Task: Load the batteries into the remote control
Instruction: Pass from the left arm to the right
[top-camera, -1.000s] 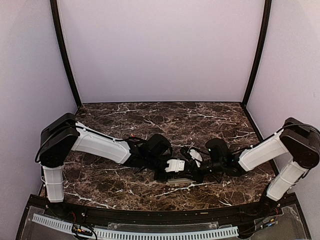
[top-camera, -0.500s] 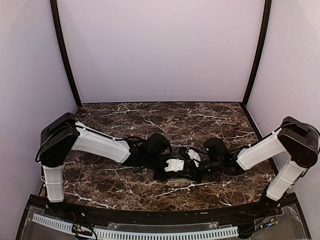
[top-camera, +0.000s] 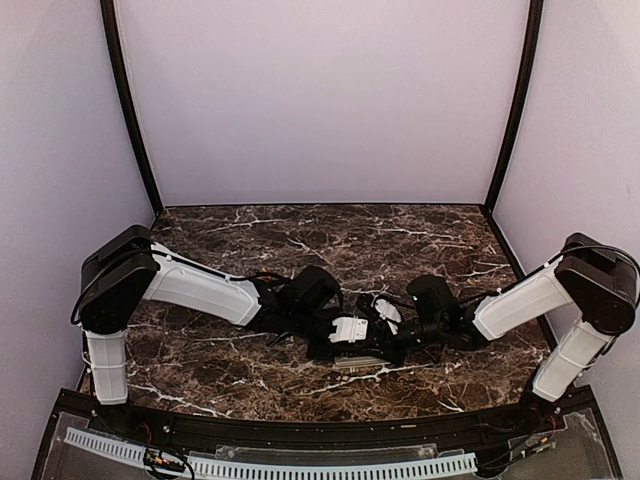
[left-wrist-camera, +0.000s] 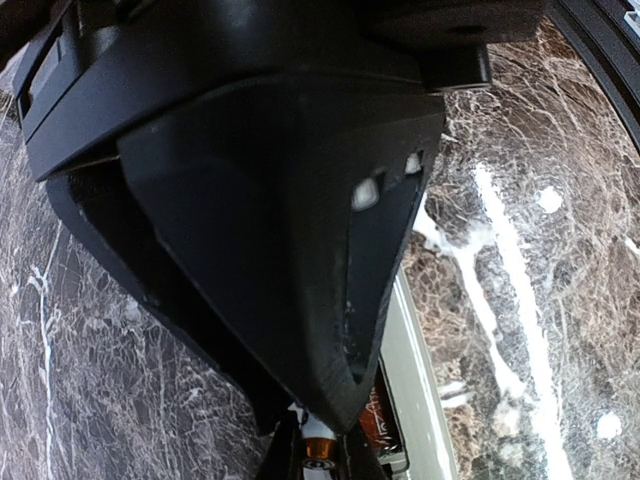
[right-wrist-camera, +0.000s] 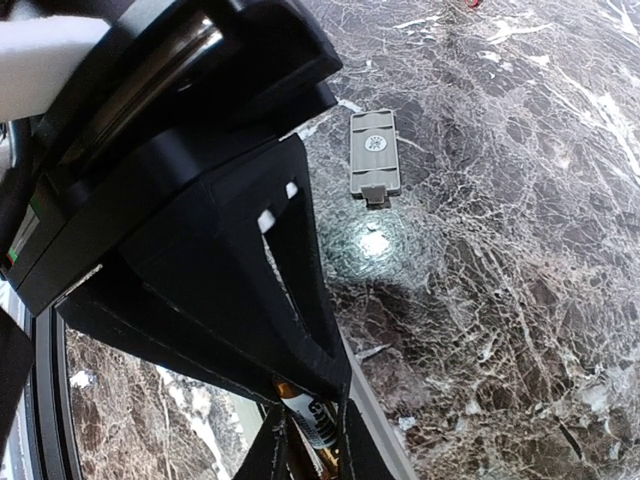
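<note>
From above, both arms fold inward and meet low over the near middle of the desk (top-camera: 300, 235). The left gripper (top-camera: 338, 348) and right gripper (top-camera: 385, 348) crowd the remote control (top-camera: 356, 362), a pale sliver beneath them. The wrists hide the fingers here.

At the left wrist, the left gripper (left-wrist-camera: 318, 455) has its fingers clenched. A small white-and-orange battery tip (left-wrist-camera: 318, 440) shows between them, but whether it is pinched or only pressed down cannot be told. Just beside it a red battery (left-wrist-camera: 376, 420) lies along the remote control's white edge (left-wrist-camera: 420, 375), apparently in its bay. This arm seems to be steadying things there.

At the right wrist, the right gripper (right-wrist-camera: 308, 450) has its fingertips part open around a labelled battery (right-wrist-camera: 305, 420). It points down beside the remote's pale edge, probably to seat it. The grey cover (right-wrist-camera: 374, 150) lies well apart on the marble, likely set aside so the bay is open.
</note>
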